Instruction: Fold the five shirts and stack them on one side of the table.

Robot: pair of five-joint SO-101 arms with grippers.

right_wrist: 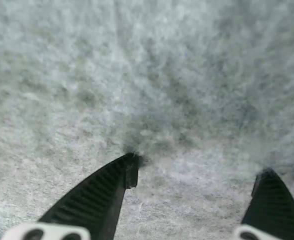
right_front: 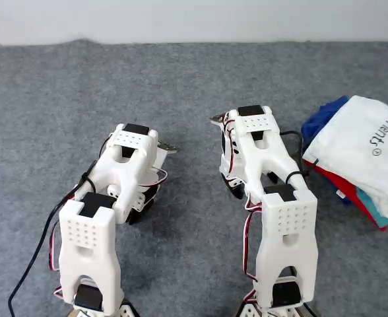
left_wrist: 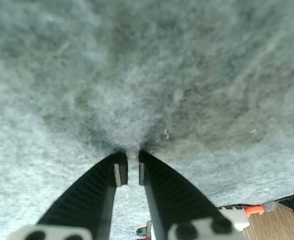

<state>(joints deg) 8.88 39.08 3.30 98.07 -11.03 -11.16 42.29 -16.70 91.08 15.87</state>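
A stack of folded shirts (right_front: 362, 155) lies at the table's right edge in the high view, with a white shirt (right_front: 369, 148) on top and blue (right_front: 319, 122), red (right_front: 342, 188) and teal (right_front: 372, 205) cloth showing beneath. My left gripper (left_wrist: 129, 167) hovers low over the bare grey felt, its fingers nearly touching with nothing between them. My right gripper (right_wrist: 199, 177) also sits close to the felt, fingers spread wide and empty. In the high view both arms are folded low mid-table, one (right_front: 131, 165) on the left and one (right_front: 260, 155) just left of the stack.
Grey felt (right_front: 181, 86) covers the whole table, and its far edge meets a pale wall. A black cable (right_front: 39, 247) trails beside the arm on the left. A wooden surface (left_wrist: 277, 225) shows past the felt's edge in the left wrist view.
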